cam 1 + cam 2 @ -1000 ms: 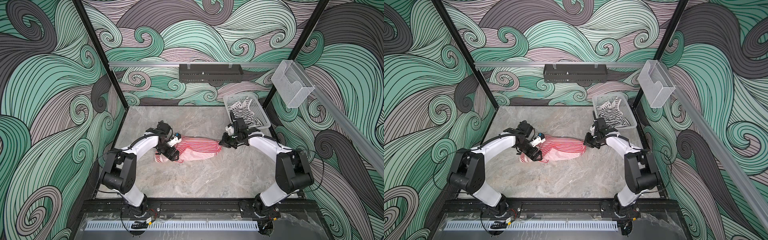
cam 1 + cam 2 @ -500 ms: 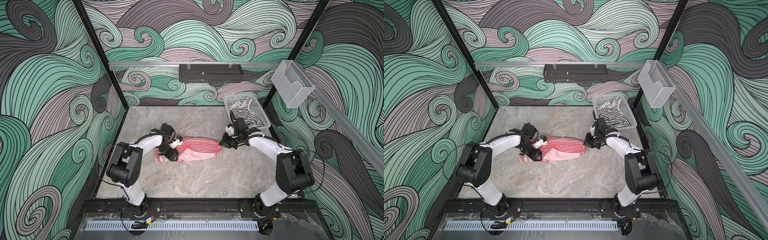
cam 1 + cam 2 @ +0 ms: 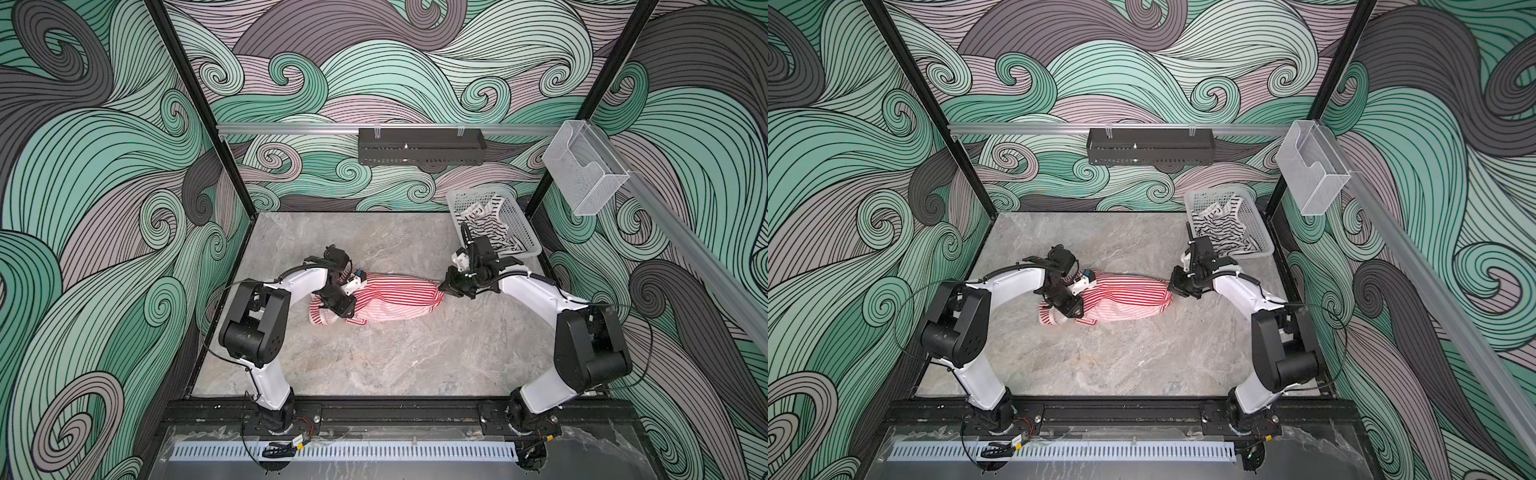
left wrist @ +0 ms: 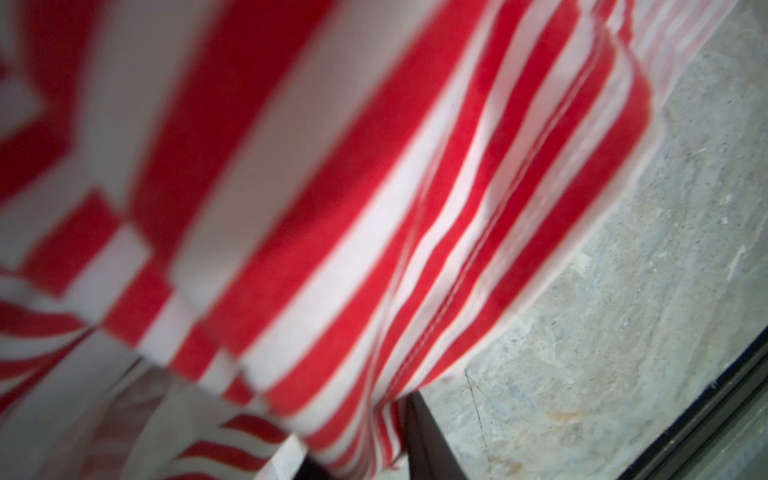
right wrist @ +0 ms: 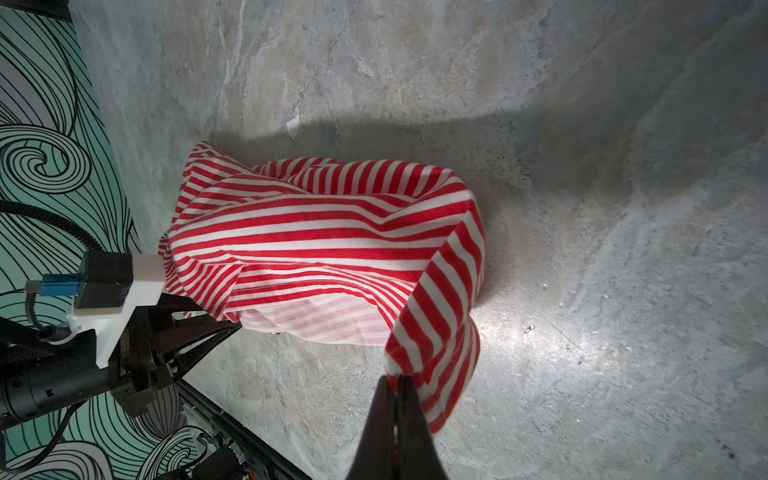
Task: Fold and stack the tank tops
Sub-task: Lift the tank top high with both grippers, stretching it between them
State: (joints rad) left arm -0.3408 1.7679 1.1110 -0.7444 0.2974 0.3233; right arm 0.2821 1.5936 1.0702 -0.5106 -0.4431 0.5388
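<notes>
Since a second ago the left arm has swung its big black elbow joint in nearer the cloth and the left gripper (image 3: 345, 308) has drawn its jaws together. The right arm and the garment lie much as they did.

Nearest the camera, both arms rise from the black rail at the front edge of the grey marbled table (image 3: 374, 365).

At mid-table lies the red-and-white tank top (image 3: 395, 295), bunched into a long roll that runs from one gripper to the other. The left gripper sits on its left end, where a loose bit of striped cloth spills toward the front. In the right wrist view its two dark fingers (image 5: 208, 332) meet in a point at the cloth's edge, clamped on it. In the left wrist view blurred stripes fill most of the picture, with one dark finger (image 4: 424, 440) at the hem.

The right gripper (image 3: 445, 287) is pinched tight on the right end. Its own wrist view shows a fold of stripes caught between its closed fingers (image 5: 380, 415) and lifted off the stone.

Farther back, in the far right corner, the white basket (image 3: 523, 227) holds the black-striped tank top (image 3: 488, 226), crumpled inside. The right arm's wrist is just in front of the basket.

Beyond that, a black tray (image 3: 419, 145) hangs from the rail on the back wall, and a clear holder (image 3: 582, 178) hangs on the right-hand rail
</notes>
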